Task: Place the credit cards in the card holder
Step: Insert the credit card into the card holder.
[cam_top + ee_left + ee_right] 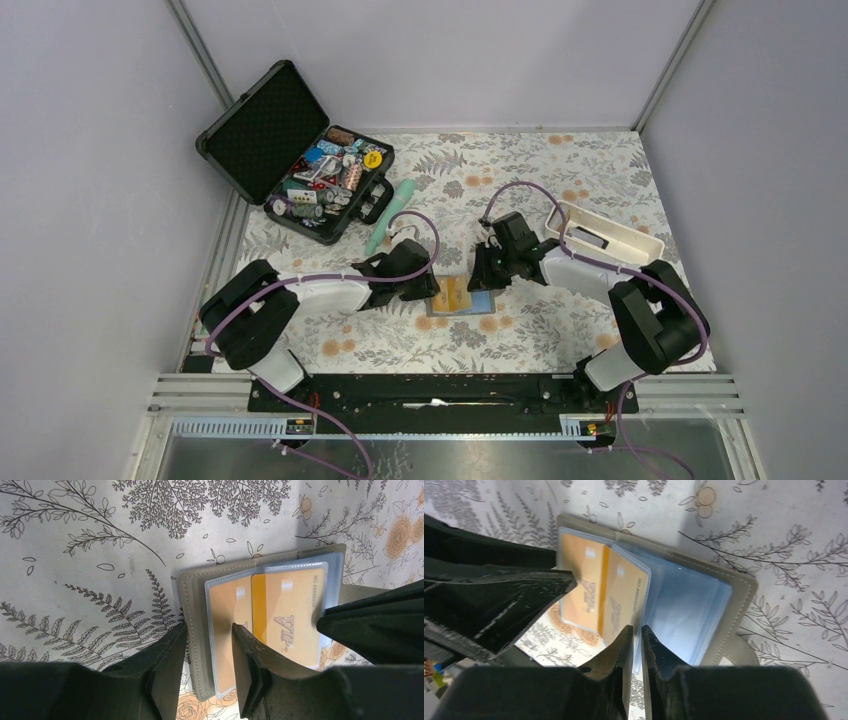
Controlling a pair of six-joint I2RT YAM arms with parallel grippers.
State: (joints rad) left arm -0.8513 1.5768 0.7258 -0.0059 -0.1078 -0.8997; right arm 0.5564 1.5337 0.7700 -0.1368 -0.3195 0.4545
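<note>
While I watched from above, the card holder [452, 297] lay open on the tabletop [560, 190] between the arms, with the left claw [209, 630] at its 9 o'clock and the right claw [637, 630] at its 2 o'clock. Two orange credit cards [287, 615] already sat inside its clear sleeves. My left claw stood half-wide astride the holder's left cover, one finger on a sleeve. My right claw was narrow, nipping a sleeve's edge. I saw no loose card nearby, so I judged the filling mostly done; whether other cards waited elsewhere I couldn't tell.
</note>
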